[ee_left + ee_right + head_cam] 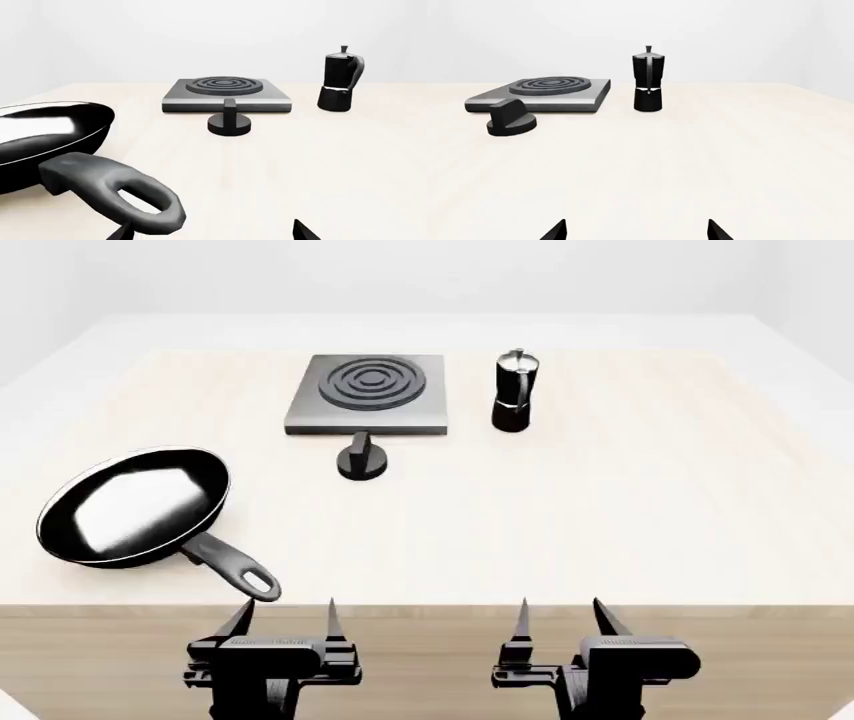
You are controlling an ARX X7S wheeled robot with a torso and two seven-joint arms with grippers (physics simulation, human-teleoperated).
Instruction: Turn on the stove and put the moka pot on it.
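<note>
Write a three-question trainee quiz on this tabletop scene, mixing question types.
1. True or false: the small black and silver moka pot stands on the flat square grey stove slab.
2. In the head view, which arm's side holds the black frying pan: A left, B right?
3. Fill in: the round black knob sits between the slab and the ____.

Key: 1 false, it stands beside it; 2 A; 3 robot. The left gripper and right gripper are open.

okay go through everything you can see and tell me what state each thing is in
stove: flat on the table, nothing on its rings
knob: in front of the stove, untouched
moka pot: upright, lid shut, beside the stove
frying pan: empty, upright
left tool: open, empty
right tool: open, empty
</note>
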